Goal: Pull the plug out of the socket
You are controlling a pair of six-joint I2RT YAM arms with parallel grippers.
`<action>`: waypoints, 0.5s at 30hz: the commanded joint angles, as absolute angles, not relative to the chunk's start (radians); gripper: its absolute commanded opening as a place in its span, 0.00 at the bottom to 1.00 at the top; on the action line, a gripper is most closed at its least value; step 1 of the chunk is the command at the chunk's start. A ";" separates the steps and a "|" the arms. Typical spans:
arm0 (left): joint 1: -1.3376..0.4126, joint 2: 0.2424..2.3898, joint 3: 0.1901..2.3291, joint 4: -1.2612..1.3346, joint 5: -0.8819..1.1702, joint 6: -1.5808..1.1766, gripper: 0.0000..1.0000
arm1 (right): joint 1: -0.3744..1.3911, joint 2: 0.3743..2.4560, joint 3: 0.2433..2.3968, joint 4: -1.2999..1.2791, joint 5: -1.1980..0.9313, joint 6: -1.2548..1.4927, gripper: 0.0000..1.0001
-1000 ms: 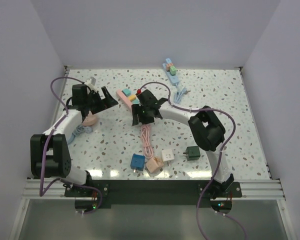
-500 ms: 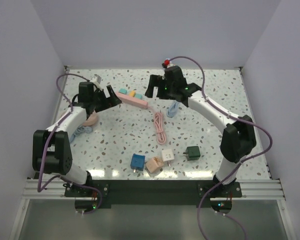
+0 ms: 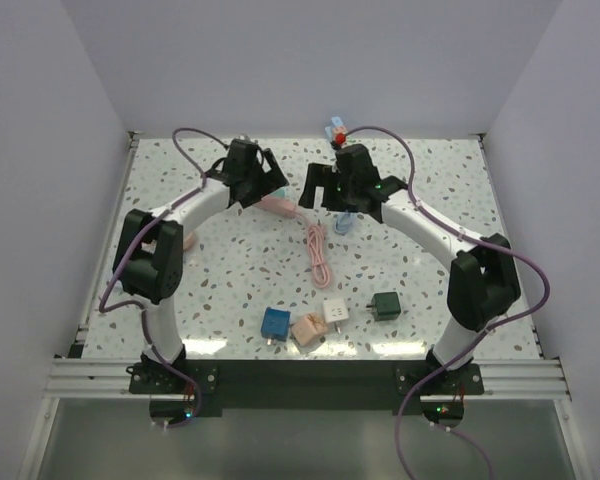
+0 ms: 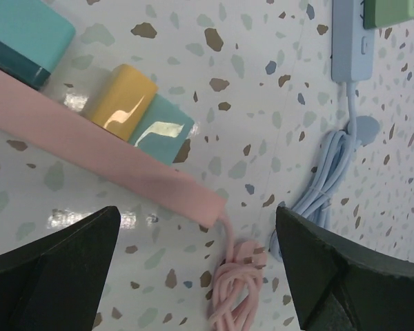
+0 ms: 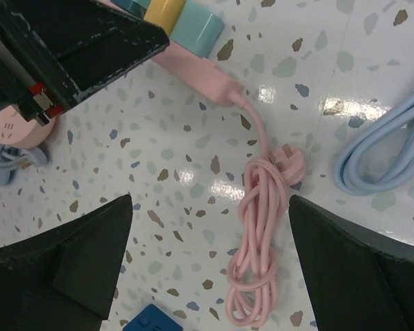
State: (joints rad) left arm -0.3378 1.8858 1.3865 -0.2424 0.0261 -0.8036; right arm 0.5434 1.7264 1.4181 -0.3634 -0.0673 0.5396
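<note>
Yellow plug (image 4: pixel 121 100) sits seated in the pink power strip (image 4: pixel 90 155), flanked by two teal plugs (image 4: pixel 162 131) on the same strip. Left gripper (image 4: pixel 196 224) hangs above the strip's cord end, jaws wide apart, holding nothing. Right gripper (image 5: pixel 210 200) hangs over the strip's coiled pink cord (image 5: pixel 262 241), likewise spread and empty.

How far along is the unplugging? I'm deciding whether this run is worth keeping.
Done, apparently: four adapters lie loose near the table's front edge. In hand: nothing. The left gripper and right gripper hover open over the pink power strip. Left to do: its yellow plug and teal plugs are still seated, so the pull hasn't begun.
</note>
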 commanded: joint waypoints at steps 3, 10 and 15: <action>-0.385 2.006 1.570 -0.449 -0.104 -1.034 1.00 | 0.543 1.651 1.405 -0.385 -0.018 0.557 0.99; -0.396 2.005 1.546 -0.546 -0.115 -1.222 1.00 | 0.534 1.635 1.391 -0.420 -0.003 0.571 0.99; -0.414 2.077 1.627 -0.619 -0.137 -1.282 1.00 | 0.522 1.641 1.391 -0.419 -0.008 0.572 0.99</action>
